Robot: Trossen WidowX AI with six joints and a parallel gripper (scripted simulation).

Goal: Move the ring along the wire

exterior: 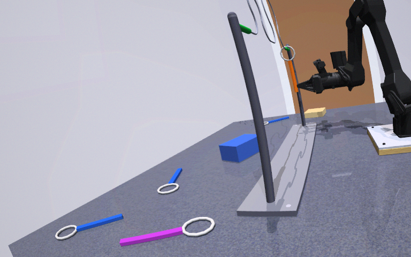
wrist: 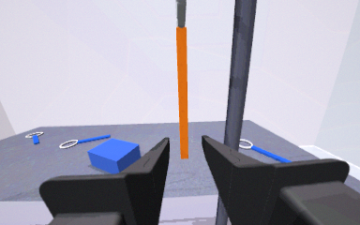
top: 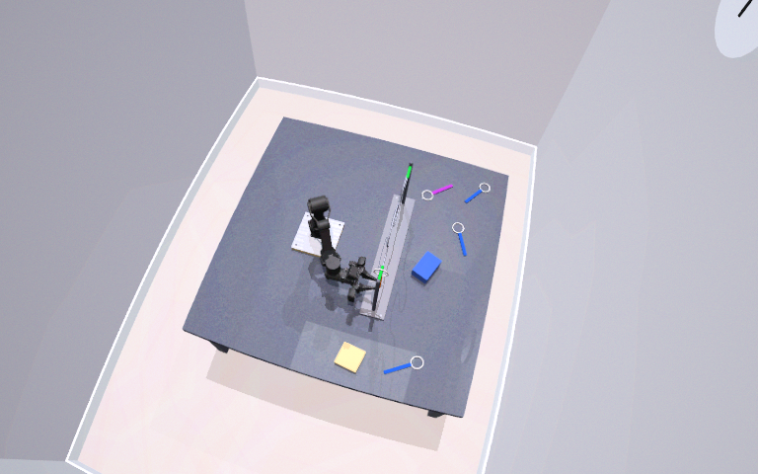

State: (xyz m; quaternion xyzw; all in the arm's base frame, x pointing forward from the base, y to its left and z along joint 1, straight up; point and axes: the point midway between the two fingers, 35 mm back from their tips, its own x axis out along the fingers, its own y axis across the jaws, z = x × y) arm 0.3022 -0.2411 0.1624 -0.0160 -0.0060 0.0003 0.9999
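Your claw (top: 376,282) (exterior: 299,85) (wrist: 185,140) stands partly open, gripping nothing, beside the far post (exterior: 298,90) (wrist: 239,75). Near its tips hangs the orange handle (exterior: 292,75) (wrist: 183,94); above, its ring (top: 375,272) (exterior: 281,57) encircles the wire's green part (top: 381,273) (exterior: 287,48).

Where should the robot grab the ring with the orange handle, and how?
Best by the lower half of the orange handle, coming in level from the robot's side. The handle hangs long, thin and straight below the white ring, so the gripper could probably pinch it from both sides. Down there, it should stay well below the grey wire.
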